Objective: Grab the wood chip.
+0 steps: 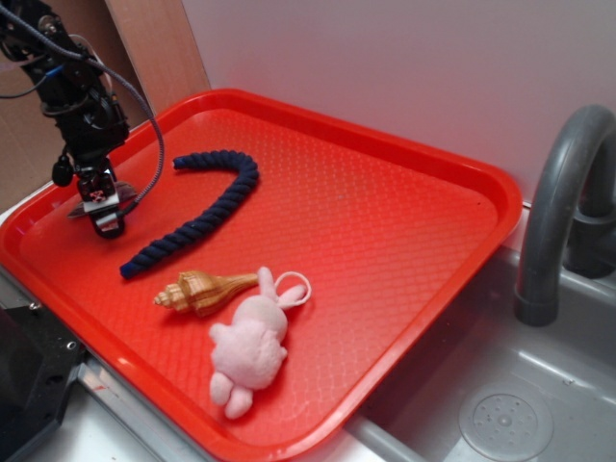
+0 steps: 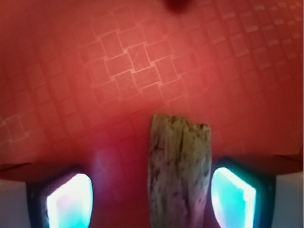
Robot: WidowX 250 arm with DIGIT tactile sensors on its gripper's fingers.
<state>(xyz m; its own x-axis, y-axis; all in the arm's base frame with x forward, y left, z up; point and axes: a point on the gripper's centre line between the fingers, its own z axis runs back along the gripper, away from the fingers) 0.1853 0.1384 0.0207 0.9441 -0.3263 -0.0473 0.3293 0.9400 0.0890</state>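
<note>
Tray [image 1: 404,173] on bench beside sink [image 1: 500,404], rope [image 1: 207,207] at tray's middle-left, seashell [image 1: 202,291] and plush bunny [image 1: 252,345] in front, wood chip [image 2: 179,171] between gripper [image 1: 104,223] fingers at far left

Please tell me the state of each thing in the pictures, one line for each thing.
gripper: open, low over the tray, fingers on both sides of the wood chip
wood chip: flat on the tray, between the fingers, not clamped
blue rope: curved, lying on the tray
seashell: on its side
pink plush bunny: lying beside the seashell
red tray: flat beside the sink
</note>
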